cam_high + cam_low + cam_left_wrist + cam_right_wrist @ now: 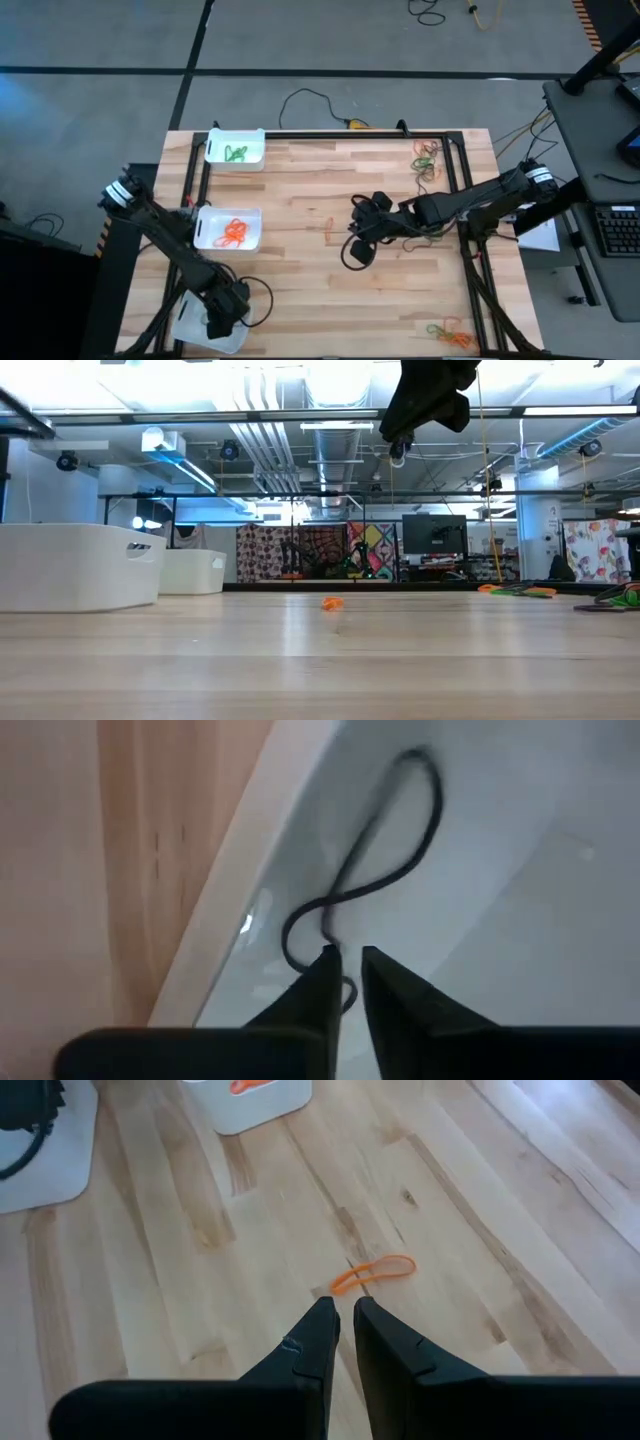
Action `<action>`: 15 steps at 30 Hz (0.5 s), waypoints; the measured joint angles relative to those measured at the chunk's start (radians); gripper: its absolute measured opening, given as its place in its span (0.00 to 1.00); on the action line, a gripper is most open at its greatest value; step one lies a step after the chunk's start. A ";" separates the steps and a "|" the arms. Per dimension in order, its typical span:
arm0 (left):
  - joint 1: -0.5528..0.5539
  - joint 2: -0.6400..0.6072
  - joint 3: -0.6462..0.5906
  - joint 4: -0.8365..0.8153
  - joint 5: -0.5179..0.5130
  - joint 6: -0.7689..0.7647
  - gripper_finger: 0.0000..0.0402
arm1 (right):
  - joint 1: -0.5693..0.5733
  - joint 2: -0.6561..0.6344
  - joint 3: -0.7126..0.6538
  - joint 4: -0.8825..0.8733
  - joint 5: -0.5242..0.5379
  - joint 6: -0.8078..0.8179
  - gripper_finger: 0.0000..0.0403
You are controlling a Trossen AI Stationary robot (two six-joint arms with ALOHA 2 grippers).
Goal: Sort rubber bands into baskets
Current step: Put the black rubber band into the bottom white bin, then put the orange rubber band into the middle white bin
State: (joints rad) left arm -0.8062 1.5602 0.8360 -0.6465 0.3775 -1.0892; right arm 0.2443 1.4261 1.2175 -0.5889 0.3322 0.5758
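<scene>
**Inspector:** Dark fingers [343, 1342] of the right gripper [360, 228] fill the foreground of its wrist view. State of the jaws?

**Assistant:** Nearly together, a thin gap between them, nothing held. That gripper hangs above mid-desk [300, 290], clear of the surface in the low view.

**Inspector:** And the item it faces?

**Assistant:** One orange band [372, 1275] lies flat on the wood, just ahead of the fingertips and slightly to one side of their line. Its long axis runs roughly across the jaw line rather than along it. In my judgement the jaws must spread, then descend with one finger on each side of the loop.

**Inspector:** Which arm is nearer?

**Assistant:** The right, plainly. The left gripper [220, 320] is well apart, at the near-left basket [190, 335].

**Inspector:** Its condition?

**Assistant:** Jaws close to shut, tips touching or pinching a black band [365, 880] that lies looped on that basket's white floor. Whether it is clamped or already let go, I cannot tell.

**Inspector:** Remaining stock?

**Assistant:** Middle basket [205, 240] holds orange bands [234, 233]; far basket [255, 158] holds green bands [238, 153]. Unsorted clusters lie at the far-right corner [427, 155] and the near-right edge [448, 332] of the desk. Work is partly done, I judge.
</scene>
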 joint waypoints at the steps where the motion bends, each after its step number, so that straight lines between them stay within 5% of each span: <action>1: 0.000 0.008 0.000 0.000 -0.001 -0.006 0.11 | 0.000 -0.001 0.000 0.000 0.000 0.000 0.08; 11: -0.003 -0.081 0.073 -0.203 -0.036 0.035 0.41 | 0.000 -0.050 0.000 -0.008 -0.054 0.000 0.08; 15: 0.007 -0.201 0.157 -0.226 -0.306 0.156 0.47 | -0.008 -0.072 0.000 -0.004 -0.044 0.000 0.08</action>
State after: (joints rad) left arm -0.7992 1.3596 0.9929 -0.8721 0.0713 -0.9333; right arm 0.2362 1.3537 1.2175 -0.5933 0.2879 0.5756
